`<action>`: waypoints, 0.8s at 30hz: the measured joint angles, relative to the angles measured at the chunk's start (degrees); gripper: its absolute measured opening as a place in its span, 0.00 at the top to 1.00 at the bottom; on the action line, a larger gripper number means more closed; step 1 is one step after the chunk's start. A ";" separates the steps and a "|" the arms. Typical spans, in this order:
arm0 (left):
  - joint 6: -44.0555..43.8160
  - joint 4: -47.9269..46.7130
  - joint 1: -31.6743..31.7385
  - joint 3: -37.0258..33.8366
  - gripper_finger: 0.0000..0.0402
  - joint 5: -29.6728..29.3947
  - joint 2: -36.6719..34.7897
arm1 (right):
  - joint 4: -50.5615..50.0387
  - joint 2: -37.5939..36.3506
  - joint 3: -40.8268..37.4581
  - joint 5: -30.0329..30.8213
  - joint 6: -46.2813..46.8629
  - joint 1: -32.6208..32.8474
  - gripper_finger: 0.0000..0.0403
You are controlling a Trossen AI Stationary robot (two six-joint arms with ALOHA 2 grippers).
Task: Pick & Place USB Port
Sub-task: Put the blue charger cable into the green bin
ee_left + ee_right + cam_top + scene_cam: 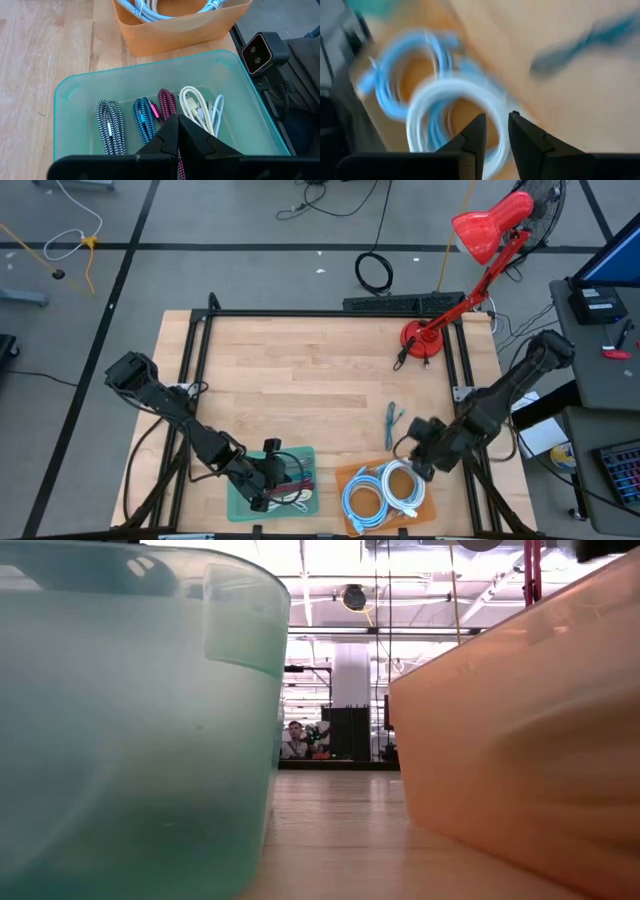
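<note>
A: Start at the grippers. What is the left gripper (268, 482) doing?

B: It hangs over the teal bin (75, 90), fingers pressed together. A magenta strand seems to run in between the tips, so it may have the pink braided cable (167, 102) pinched, but I can't be sure of it.

A: And the right gripper (495, 131)?

B: Over the far right corner of the orange bin (345, 475), jaws a narrow gap apart with nothing between them that I can make out. Below it lie the coiled white and pale blue cables (385, 490).

A: Where do the USB cables stand, then?

B: Four are in the teal bin, side by side: a black-and-white braided cable (109, 127), a blue braided cable (142, 120), the pink one and a white USB cable (197, 107). One teal cable (391, 423) lies loose on the wooden table (300, 360), just beyond the orange bin, near the right gripper.

A: So how far along?

B: Most of the sorting looks done. I'd judge the loose cable is what's left, and neither gripper has it.
</note>
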 joint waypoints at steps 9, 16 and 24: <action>0.10 0.00 0.02 0.00 0.98 0.00 0.00 | 2.30 -7.37 0.02 19.09 -21.12 -7.37 0.81; 0.96 0.00 0.02 0.00 0.98 0.00 0.00 | 7.95 -4.28 0.02 13.15 -49.91 -16.77 0.81; -3.59 -4.11 1.16 0.04 0.98 -4.63 -0.21 | 4.97 0.46 0.02 10.73 -36.85 -28.82 0.81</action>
